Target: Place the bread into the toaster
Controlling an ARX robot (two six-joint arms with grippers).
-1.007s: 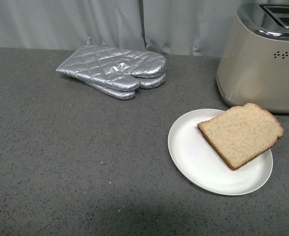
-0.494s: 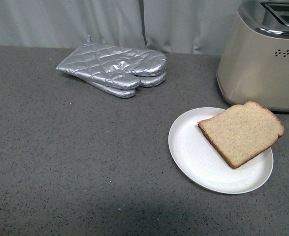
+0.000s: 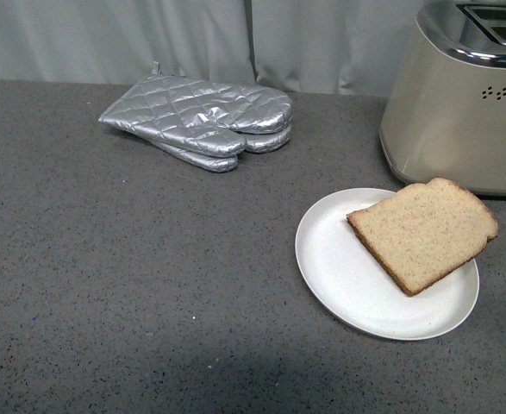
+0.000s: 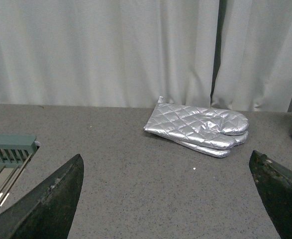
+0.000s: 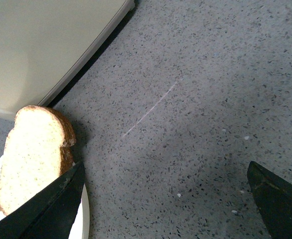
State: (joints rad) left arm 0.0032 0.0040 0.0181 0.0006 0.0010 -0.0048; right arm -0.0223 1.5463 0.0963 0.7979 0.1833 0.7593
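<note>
Currently bread [image 3: 422, 235] lies flat on the plate [image 3: 339, 267] just before the toaster [image 3: 455, 112], rounded end toward it. I see right claw [image 5: 160, 204] spread, nearer, bread beside one finger, not between. Left claw [image 4: 165, 199] spread too.

Left gripper [image 4: 165, 155] and right gripper [image 5: 165, 164]: each with two matte black, wedge-shaped fingers [image 4: 51, 204] tapering to blunt tips.

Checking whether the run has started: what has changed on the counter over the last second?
Nothing on the counter moved, and nothing was gripped or released. The bread still lies on the plate beside the toaster, and the oven mitts are unmoved.
</note>
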